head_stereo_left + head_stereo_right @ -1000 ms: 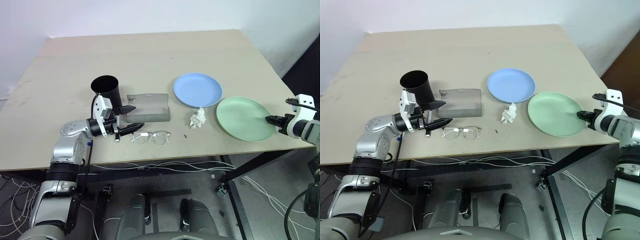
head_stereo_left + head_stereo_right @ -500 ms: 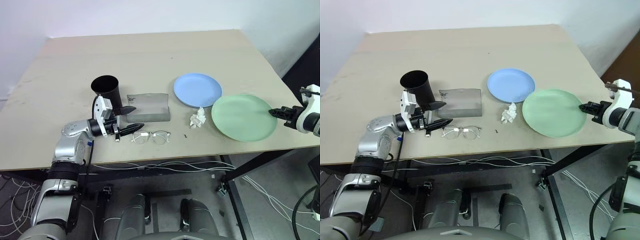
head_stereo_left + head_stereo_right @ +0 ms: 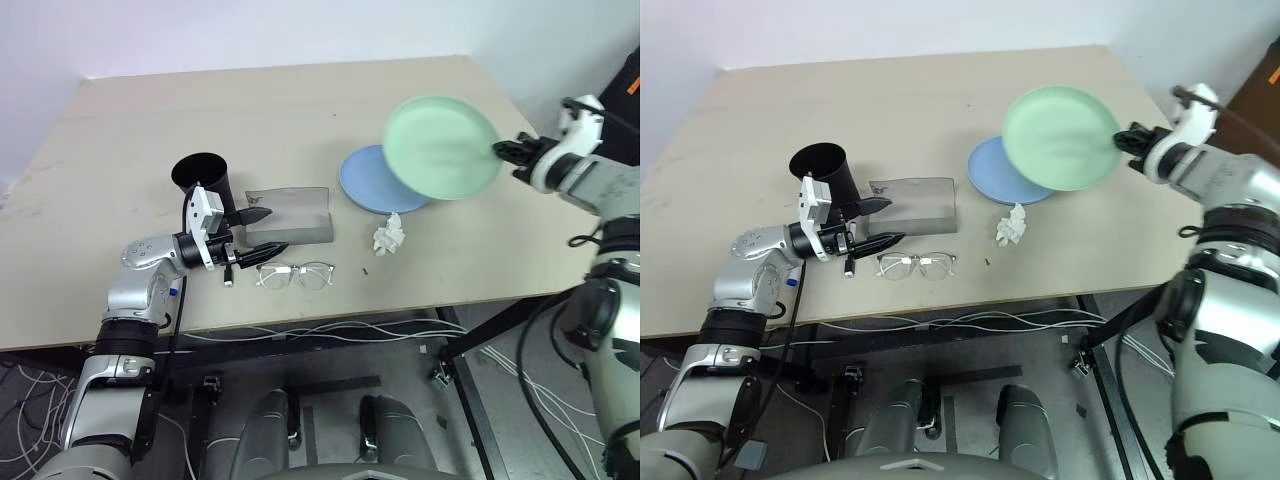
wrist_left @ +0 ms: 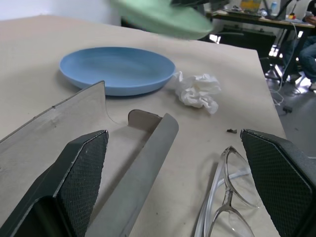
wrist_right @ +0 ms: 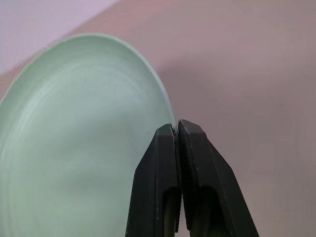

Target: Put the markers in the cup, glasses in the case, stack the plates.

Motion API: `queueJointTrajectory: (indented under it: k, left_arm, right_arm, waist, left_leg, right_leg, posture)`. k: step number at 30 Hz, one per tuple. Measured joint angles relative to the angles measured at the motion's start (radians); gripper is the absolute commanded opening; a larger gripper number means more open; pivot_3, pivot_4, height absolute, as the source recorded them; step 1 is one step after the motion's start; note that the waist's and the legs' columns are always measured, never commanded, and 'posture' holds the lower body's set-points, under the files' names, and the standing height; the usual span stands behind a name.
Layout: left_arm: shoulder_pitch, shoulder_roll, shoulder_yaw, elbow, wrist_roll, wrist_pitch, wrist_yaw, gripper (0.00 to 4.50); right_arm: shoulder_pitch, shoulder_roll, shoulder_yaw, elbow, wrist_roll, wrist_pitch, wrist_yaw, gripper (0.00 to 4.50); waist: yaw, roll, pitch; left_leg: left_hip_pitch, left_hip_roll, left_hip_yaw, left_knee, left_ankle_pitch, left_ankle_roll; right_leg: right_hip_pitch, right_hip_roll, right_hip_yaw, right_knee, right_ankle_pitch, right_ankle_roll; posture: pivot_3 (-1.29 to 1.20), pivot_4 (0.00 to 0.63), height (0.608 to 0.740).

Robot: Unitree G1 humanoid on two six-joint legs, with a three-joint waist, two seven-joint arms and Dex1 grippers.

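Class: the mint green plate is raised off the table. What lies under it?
The right tool grips the green plate by its rim. Beneath it lies the light blue plate, with its near-left part showing and the rest covered. Nearby is the crumpled tissue.

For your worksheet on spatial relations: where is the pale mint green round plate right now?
The pale mint green round plate is in the air, pinched at its rim by the right gripper, overlapping the light blue round plate below.

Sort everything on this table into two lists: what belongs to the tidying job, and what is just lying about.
Belongs to the job:
- mint green plate, held up by the right pincer
- light blue plate
- black cup
- glasses
- grey case, lying open
- marker by the left pincer

Just lying about:
- crumpled white tissue
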Motion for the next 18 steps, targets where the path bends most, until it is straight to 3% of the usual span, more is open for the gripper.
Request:
queueJointTrajectory:
  k: [8, 18]
  left_arm:
    - [0.039, 0.0, 0.003, -0.025, 0.0, -0.005, 0.024, 4.5]
    - [0.046, -0.016, 0.003, -0.059, -0.001, -0.005, 0.062, 4.5]
  right_arm:
    - [-0.076, 0.09, -0.002, 0.24, -0.068, -0.214, -0.184, 0.09]
    - [-0.078, 0.222, -0.003, 0.288, -0.101, -0.29, -0.289, 0.09]
  waist:
    - [0.0, 0.0, 0.0]
    - [-0.005, 0.0, 0.0]
  left_leg:
    - [0.001, 0.0, 0.001, 0.001, 0.0, 0.0]
    - [0.002, 0.0, 0.002, 0.001, 0.001, 0.001]
  right_leg:
    - [0.0, 0.0, 0.002, 0.002, 0.0, 0.0]
    - [-0.001, 0.0, 0.003, 0.003, 0.0, 0.0]
  posture:
    - [0.0, 0.15, 0.739]
    - [0.0, 0.15, 0.739]
